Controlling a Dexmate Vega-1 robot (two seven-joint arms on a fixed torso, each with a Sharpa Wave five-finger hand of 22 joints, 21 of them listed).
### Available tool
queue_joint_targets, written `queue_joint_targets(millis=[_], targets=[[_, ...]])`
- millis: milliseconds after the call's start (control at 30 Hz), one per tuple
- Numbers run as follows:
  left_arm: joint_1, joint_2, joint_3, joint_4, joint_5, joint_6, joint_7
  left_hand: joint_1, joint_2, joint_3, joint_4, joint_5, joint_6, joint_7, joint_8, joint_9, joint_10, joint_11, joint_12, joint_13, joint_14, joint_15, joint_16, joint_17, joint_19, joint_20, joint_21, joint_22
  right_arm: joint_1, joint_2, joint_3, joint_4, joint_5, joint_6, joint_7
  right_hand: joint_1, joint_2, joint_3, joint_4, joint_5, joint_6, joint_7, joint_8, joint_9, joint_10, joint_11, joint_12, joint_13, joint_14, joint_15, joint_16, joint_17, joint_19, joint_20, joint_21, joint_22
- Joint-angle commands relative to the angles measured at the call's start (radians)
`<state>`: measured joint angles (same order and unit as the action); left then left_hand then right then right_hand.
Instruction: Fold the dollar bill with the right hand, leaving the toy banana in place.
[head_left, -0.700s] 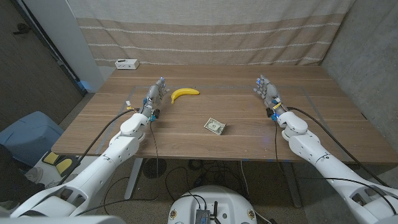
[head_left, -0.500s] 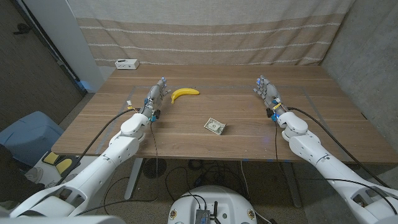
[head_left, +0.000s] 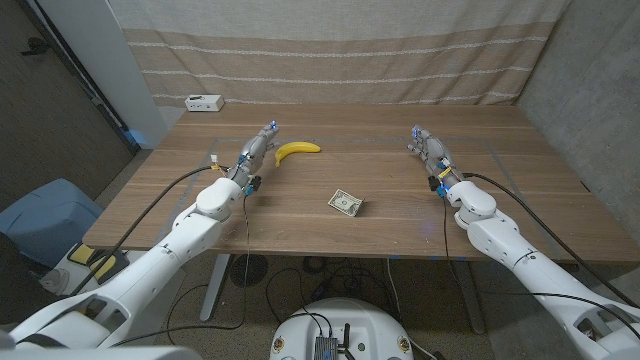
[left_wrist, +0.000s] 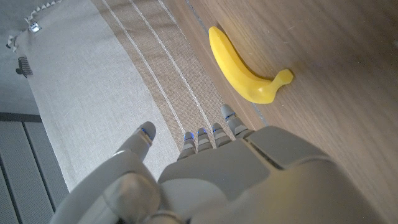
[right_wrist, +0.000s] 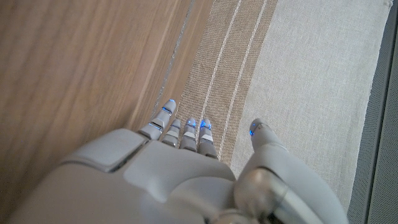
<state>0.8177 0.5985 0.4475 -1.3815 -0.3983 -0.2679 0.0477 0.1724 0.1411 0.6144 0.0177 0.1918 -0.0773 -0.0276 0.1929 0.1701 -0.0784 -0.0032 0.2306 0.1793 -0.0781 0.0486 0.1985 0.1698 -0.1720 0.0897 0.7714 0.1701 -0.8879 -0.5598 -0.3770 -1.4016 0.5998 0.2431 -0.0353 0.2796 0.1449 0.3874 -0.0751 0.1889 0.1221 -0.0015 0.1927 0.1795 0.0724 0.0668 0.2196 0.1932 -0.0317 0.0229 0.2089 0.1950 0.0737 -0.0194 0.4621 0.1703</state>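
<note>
A dollar bill (head_left: 346, 203) lies on the wooden table (head_left: 380, 225) near its front middle, a little askew. A yellow toy banana (head_left: 297, 149) lies further back and to the left; the left wrist view shows the banana (left_wrist: 246, 68) just beyond my fingers. My left hand (head_left: 254, 152) stands beside the banana with fingers straight and apart, holding nothing. My right hand (head_left: 427, 147) is at the right of the table, well away from the bill, fingers extended and apart, empty. The right hand (right_wrist: 180, 174) points toward the curtain in its wrist view.
A small white box (head_left: 203, 102) sits at the table's back left corner. A striped beige curtain (head_left: 340, 50) hangs behind the table. A blue bin (head_left: 45, 220) stands on the floor to the left.
My left hand has shifted slightly right, closer to the banana. My right hand has turned a little. The bill and the banana lie as before.
</note>
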Motion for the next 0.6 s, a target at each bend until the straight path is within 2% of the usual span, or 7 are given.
queue_joint_targets(millis=[33, 367, 500, 600], targets=[[-0.038, 0.073, 0.065, -0.098, 0.182, 0.070, 0.022, 0.010, -0.003, 0.002, 0.000, -0.007, 0.028, -0.010, 0.006, 0.005, 0.021, 0.016, 0.002, 0.005, 0.032, 0.027, 0.008, 0.006, 0.007, 0.056, -0.008, 0.007, -0.032, -0.033, -0.006, -0.074, -0.038, -0.038, -0.049, 0.020, 0.001, 0.005, -0.011, -0.004, 0.019, 0.000, 0.006, 0.002, 0.018, 0.005, 0.005, 0.004, 0.012, -0.002, 0.009, 0.000, 0.008, 0.009, -0.002, 0.002], [-0.070, 0.116, 0.110, -0.186, 0.332, 0.130, 0.020, 0.009, -0.002, 0.003, 0.002, -0.008, 0.068, -0.011, 0.010, 0.005, 0.068, 0.021, 0.011, 0.006, 0.057, 0.026, 0.009, 0.006, 0.022, 0.070, -0.014, 0.008, -0.053, -0.052, -0.010, -0.116, -0.063, -0.043, -0.064, 0.030, 0.004, 0.010, -0.020, -0.005, 0.032, 0.001, 0.009, 0.002, 0.029, 0.013, 0.007, 0.004, 0.019, -0.002, 0.011, 0.000, 0.017, 0.009, -0.005, 0.002], [-0.083, 0.127, 0.124, -0.207, 0.378, 0.137, 0.009, 0.009, 0.001, 0.005, 0.003, -0.007, 0.072, -0.013, 0.009, 0.005, 0.075, 0.019, 0.012, 0.006, 0.061, 0.016, 0.008, 0.007, 0.027, 0.065, -0.015, 0.008, -0.063, -0.063, -0.011, -0.139, -0.081, -0.048, -0.076, 0.032, 0.004, 0.011, -0.022, -0.005, 0.034, 0.001, 0.009, 0.002, 0.031, 0.016, 0.007, 0.004, 0.020, -0.002, 0.011, 0.000, 0.019, 0.009, -0.006, 0.002], [-0.090, 0.134, 0.133, -0.222, 0.413, 0.141, 0.004, 0.011, 0.002, 0.008, 0.002, -0.007, 0.076, -0.017, 0.007, 0.005, 0.078, 0.019, 0.010, 0.006, 0.061, 0.006, 0.005, 0.006, 0.031, 0.044, -0.016, 0.008, -0.072, -0.072, -0.011, -0.159, -0.092, -0.055, -0.086, 0.034, 0.005, 0.012, -0.023, -0.005, 0.035, 0.001, 0.009, 0.002, 0.032, 0.015, 0.007, 0.004, 0.021, -0.002, 0.011, 0.000, 0.020, 0.009, -0.006, 0.002]])
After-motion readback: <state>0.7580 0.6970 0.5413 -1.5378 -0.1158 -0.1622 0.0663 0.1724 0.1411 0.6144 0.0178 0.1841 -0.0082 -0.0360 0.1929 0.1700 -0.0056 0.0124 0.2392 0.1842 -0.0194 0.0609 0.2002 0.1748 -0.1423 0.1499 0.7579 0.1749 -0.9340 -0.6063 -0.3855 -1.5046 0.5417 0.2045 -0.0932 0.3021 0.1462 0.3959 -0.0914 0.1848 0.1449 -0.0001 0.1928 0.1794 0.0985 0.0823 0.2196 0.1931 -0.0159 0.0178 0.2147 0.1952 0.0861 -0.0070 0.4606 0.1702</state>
